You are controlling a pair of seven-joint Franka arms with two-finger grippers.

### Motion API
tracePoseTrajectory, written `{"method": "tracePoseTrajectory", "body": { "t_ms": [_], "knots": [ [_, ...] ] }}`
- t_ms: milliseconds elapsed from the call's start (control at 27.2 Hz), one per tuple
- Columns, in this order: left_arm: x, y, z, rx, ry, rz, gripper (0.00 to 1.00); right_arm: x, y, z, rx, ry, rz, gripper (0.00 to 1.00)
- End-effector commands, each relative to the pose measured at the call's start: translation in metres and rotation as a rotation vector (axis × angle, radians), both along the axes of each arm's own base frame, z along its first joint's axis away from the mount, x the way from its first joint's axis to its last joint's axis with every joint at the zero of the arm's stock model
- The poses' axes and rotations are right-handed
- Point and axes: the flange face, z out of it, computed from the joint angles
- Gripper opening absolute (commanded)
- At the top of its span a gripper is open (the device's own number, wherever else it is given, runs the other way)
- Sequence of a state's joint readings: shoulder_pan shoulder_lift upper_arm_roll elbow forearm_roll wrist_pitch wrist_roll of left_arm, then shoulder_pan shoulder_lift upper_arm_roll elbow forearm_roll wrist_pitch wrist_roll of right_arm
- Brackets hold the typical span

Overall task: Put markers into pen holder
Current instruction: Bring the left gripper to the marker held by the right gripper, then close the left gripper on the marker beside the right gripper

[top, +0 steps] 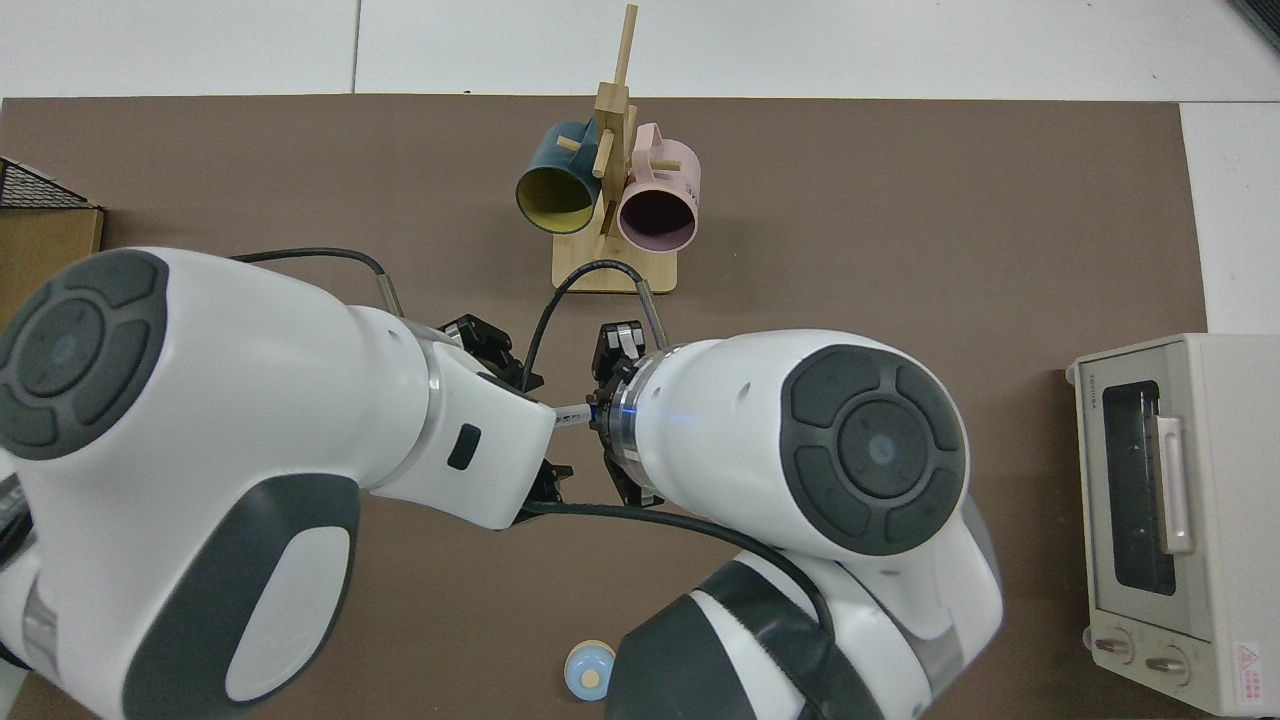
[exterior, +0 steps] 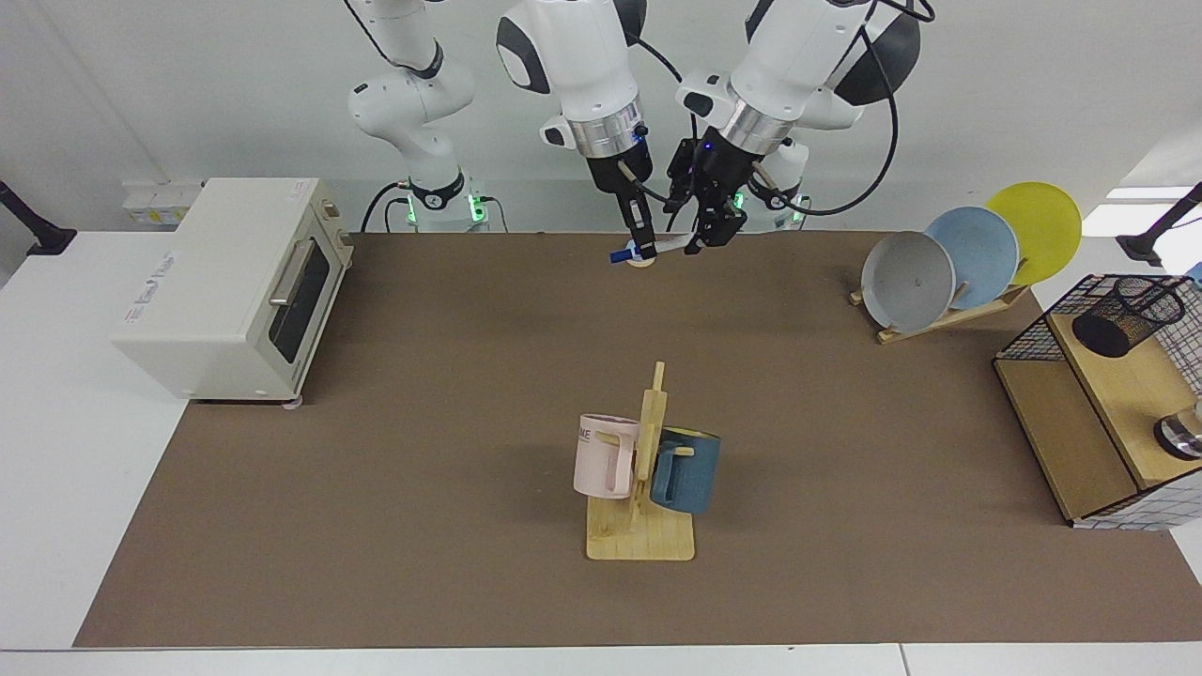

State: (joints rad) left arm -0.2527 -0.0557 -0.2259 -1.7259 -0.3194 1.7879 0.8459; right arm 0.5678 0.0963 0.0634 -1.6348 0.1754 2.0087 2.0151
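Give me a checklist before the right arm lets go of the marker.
1. Right gripper grips the marker: ok, shut on it near the capped end, high above the middle of the table.
2. Left gripper is at the marker's free end: ok, right beside it.
3. Left gripper has hold of the marker: cannot tell; the arms hide the spot in the top view.
4. Pen holder is ready: ok, it stands on the wooden shelf with nothing over its mouth.
5. Low route to the holder: not ok, the plates stand in between; a raised path looks safer.
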Motion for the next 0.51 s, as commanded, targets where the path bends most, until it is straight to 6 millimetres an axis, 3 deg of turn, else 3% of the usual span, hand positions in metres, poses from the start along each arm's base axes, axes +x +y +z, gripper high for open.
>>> {"method": "tracePoseTrajectory", "body": {
  "t_ms": [0,477],
  "knots": [
    [-0.0083,-0.0025,-0.0040,-0.020,-0.022,-0.017,0.74,0.0077,0.0012,0.0034,0.000,-0.006,-0.019,0.00],
    [-0.0084,-0.0078,-0.0042,-0.027,-0.040,-0.027,0.48,0.0081,0.0026,0.0012,-0.004,-0.005,-0.007,0.00]
  ]
}}
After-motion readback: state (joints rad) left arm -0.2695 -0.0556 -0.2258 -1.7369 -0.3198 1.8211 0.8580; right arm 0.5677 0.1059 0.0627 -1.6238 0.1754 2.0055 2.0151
